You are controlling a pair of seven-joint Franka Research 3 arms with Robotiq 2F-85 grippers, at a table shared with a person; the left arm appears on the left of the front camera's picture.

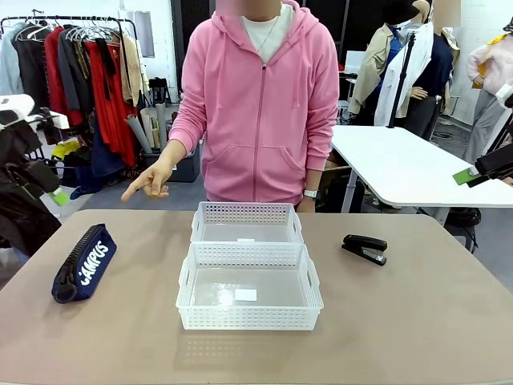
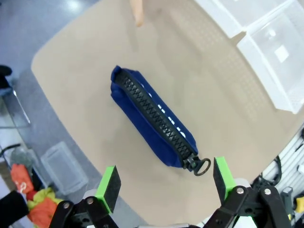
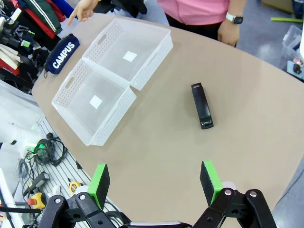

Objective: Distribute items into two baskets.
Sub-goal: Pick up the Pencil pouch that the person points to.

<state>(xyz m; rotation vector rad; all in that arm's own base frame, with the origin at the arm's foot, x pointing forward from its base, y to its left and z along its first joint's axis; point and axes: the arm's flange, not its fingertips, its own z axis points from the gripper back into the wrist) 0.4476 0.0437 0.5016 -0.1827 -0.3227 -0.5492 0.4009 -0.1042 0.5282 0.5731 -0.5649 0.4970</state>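
Observation:
The navy pouch [image 1: 84,263] with white "CAMPUS" lettering lies at the table's left. It is zip-up just ahead of my open left gripper [image 2: 166,183] as the pouch [image 2: 152,121], apart from both green pads. The black stapler [image 1: 365,248] rests right of the baskets. My right gripper [image 3: 154,183] hangs open well above and short of the stapler [image 3: 202,105]; this right gripper [image 1: 473,172] shows at the right edge. Two white lattice baskets stand end to end mid-table, the near basket [image 1: 248,321] and the far basket [image 1: 244,212], both holding only a small white label.
A person in a pink hoodie stands at the far side, one hand [image 1: 148,183] pointing down toward the pouch's end of the table. Another white table [image 1: 401,168] stands behind at the right. Cables and tools [image 3: 42,152] lie below the table's near edge.

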